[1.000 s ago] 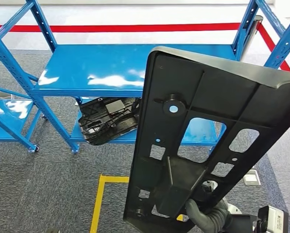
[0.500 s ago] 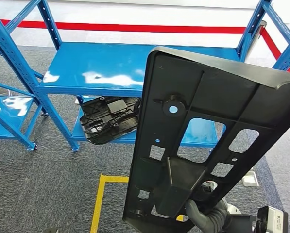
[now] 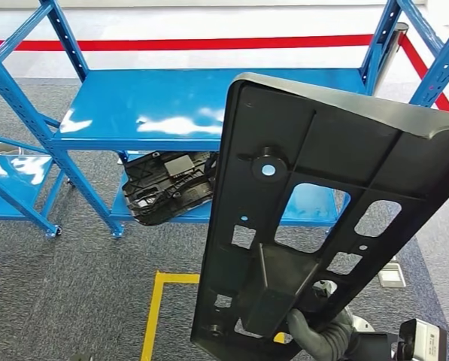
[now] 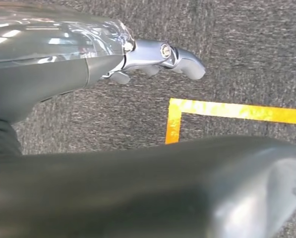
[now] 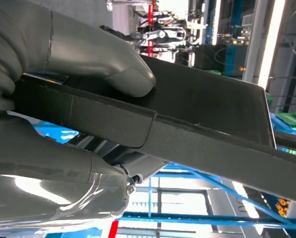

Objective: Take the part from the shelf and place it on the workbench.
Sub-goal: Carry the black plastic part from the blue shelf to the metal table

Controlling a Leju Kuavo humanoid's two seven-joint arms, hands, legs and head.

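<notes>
Black plastic part [image 3: 318, 218], a large flat panel with ribs and cut-out openings, was held up close to the head camera, tilted, its lower corner in the right hand [image 3: 321, 337]. Its upper edge ran across the right half of the view and past the right border, covering part of the blue shelf [image 3: 171, 105] behind it. In the right wrist view the thick grey thumb [image 5: 101, 59] pressed on one face of the part [image 5: 199, 114] and the fingers closed under the other, pinching its edge.

The shelf's upper deck stood bare beyond the panel, and on the lower deck lay a second black part [image 3: 168, 184], apart from the held one. Grey carpet [image 3: 68, 293] with a yellow floor line [image 3: 153, 308] spread open in front of the shelf, and a red stripe [image 3: 188, 43] crossed the floor behind it.

The left hand [image 4: 157, 54] hung over the carpet, holding nothing, its fingers loosely extended near a corner of the yellow line.
</notes>
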